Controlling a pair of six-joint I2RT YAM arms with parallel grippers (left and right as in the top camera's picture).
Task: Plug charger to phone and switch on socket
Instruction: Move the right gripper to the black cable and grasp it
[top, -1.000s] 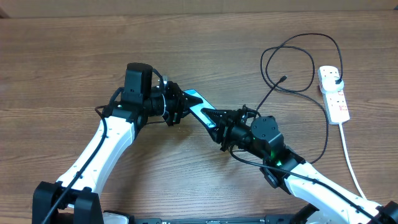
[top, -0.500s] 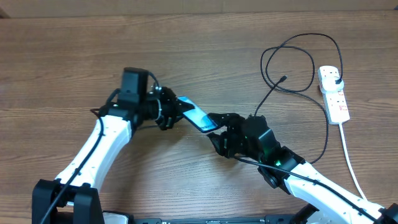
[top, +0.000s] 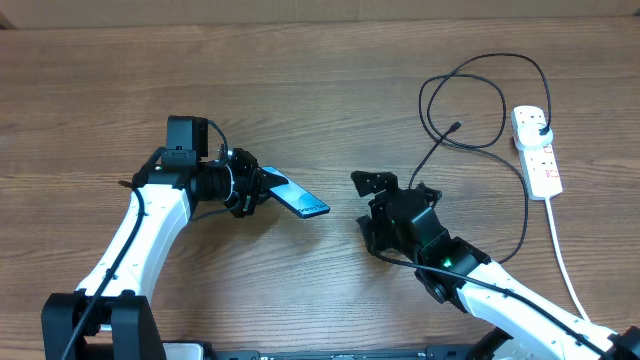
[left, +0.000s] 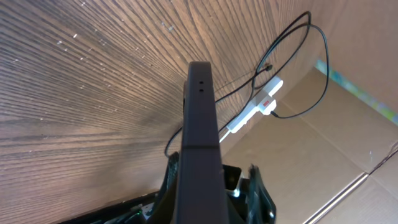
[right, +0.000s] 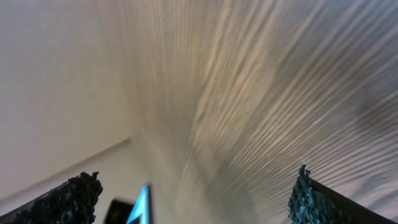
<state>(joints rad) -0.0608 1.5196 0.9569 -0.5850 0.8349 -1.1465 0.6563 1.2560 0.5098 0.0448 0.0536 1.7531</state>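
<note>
Phone (top: 297, 199) is left of table centre, pinched at one short end by my left gripper (top: 255, 187). Blue screen faces up and tilted, free end pointing toward my right arm, and it looks lifted off the wood, though I can't be sure from above. On the left wrist camera it shows edge-on: a slim dark slab with two tiny holes in the end.

My right gripper (top: 366, 210) is just beside that free end, not touching, fingers spread wide and holding nothing. Its wrist view is blurry; only two rough black fingertips (right: 68, 196) and a blue sliver of screen show.

Charger (top: 480, 100) lies in loose loops at far right: thin black cable, small connector tip (top: 456, 127) loose on the wood, well apart from the phone. My right gripper sits roughly between the two. White plug (top: 541, 131) is seated in the socket (top: 537, 150), a long white strip with red marks near the right edge. Its thick white cord (top: 562, 250) trails toward the near side.

Table (top: 320, 80) is brown wood-grain, matte. Brown cardboard wall (left: 323, 143) stands behind it.
</note>
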